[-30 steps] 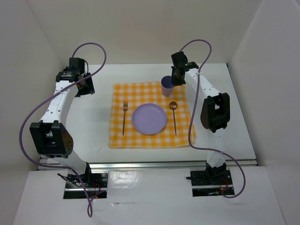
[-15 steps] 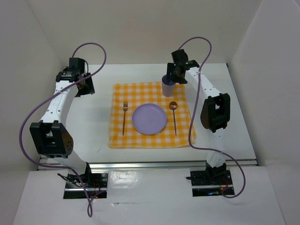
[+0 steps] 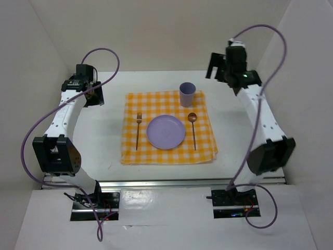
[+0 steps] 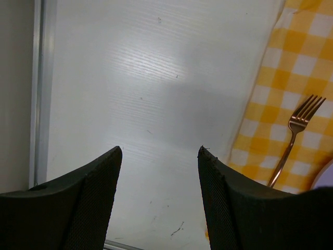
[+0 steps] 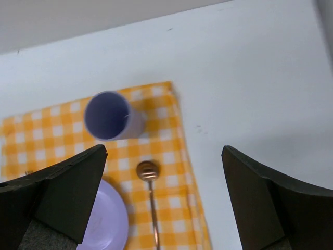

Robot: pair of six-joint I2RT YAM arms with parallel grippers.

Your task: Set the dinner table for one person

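On the white dinner table [image 3: 104,135] lies a yellow checked cloth [image 3: 169,156]. A purple plate [image 3: 165,132] sits at its middle, with a copper fork [image 3: 138,130] on its left and a copper spoon [image 3: 193,130] on its right. A purple cup [image 3: 187,94] stands upright at the cloth's far right corner. My right gripper [image 3: 216,67] hangs open, high and to the right of the cup, holding nothing. In the right wrist view the cup [image 5: 109,115] and spoon [image 5: 151,192] lie far below the open gripper [image 5: 164,151]. My left gripper [image 3: 96,96] is open over bare table left of the cloth, and the fork [image 4: 294,138] shows beside it.
White walls close in the table on the left, back and right. A metal rail [image 3: 166,182] runs along the near edge, and another [image 4: 40,88] along the left edge. Purple cables loop above both arms.
My right gripper has opened and let go of the cup, then risen and swung back to the right, away from it. The cup stays standing on the cloth. The left arm has not moved.
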